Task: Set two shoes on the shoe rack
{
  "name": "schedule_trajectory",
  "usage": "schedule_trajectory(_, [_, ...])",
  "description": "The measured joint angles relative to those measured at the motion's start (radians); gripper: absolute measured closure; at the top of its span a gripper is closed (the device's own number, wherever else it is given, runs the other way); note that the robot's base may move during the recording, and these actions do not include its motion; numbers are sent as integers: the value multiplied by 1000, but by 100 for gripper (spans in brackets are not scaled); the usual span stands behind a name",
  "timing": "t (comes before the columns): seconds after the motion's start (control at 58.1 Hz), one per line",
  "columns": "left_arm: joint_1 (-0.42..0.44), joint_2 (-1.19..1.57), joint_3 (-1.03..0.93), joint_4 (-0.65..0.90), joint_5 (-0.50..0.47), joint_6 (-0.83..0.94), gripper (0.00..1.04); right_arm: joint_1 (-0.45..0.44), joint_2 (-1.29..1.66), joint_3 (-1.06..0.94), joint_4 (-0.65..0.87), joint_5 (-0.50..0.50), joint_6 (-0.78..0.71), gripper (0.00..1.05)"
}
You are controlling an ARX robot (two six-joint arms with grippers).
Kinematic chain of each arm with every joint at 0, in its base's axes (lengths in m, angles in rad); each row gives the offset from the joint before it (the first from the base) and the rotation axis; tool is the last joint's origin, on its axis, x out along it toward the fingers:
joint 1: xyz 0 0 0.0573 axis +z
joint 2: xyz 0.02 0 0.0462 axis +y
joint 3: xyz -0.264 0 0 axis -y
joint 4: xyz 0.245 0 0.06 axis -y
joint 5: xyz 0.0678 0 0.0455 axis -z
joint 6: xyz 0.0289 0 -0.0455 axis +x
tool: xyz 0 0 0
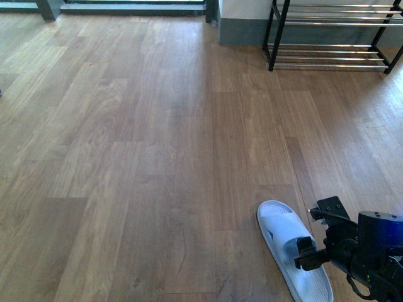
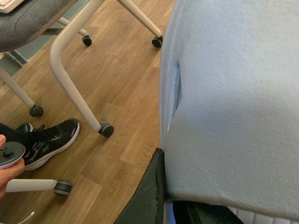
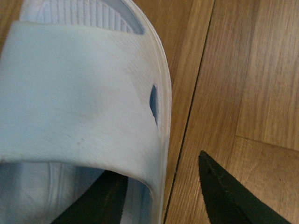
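One of the two shoes is out of the front view. The shoe rack (image 1: pixel 334 34) stands at the far right against the wall, black frame with chrome bars. A pale blue-white slide sandal (image 1: pixel 293 251) lies on the wooden floor near the front right. My right gripper (image 1: pixel 310 233) is open at it: in the right wrist view one finger (image 3: pixel 98 200) sits under the sandal's strap (image 3: pixel 79 93) and the other (image 3: pixel 229 196) is outside, over the floor. My left gripper (image 2: pixel 175 205) is shut on another slide sandal (image 2: pixel 233 93), which fills its view; one finger (image 2: pixel 147 196) presses its side.
In the left wrist view, white office chair legs (image 2: pixel 74 84) on castors stand over the floor, beside a person's black sneaker (image 2: pixel 46 142) and a hand with a controller (image 2: pixel 9 156). A grey wall base (image 1: pixel 242 28) adjoins the rack.
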Motion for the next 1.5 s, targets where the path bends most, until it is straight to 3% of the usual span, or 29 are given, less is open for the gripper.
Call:
schedule_trajectory(0.292, [0,0,0,0,0,0,103,-4,-6,-18,18,16,5,103])
schedule_trajectory(0.654, [0,0,0,0,0,0,103,-50,-169,-195,106,-46,-15,103])
schedule_trajectory(0.843, [0,0,0,0,0,0,103,-147,-518,-433,117,-137,-80,103])
schedule_trajectory(0.981, [0,0,0,0,0,0,103,-220,-857,-613,39,-193,-138,103])
schedule_trajectory(1.187, [0,0,0,0,0,0,103,-251,-1502,-818,-272,-278,-181,103])
schedule_trajectory(1.256, [0,0,0,0,0,0,103,-243,-1780,-852,-442,-294,-177,103])
schedule_trajectory(1.393, [0,0,0,0,0,0,103,-219,-2218,-876,-714,-288,-143,103])
schedule_trajectory(1.497, [0,0,0,0,0,0,103,-171,-2596,-908,-959,-218,-85,103])
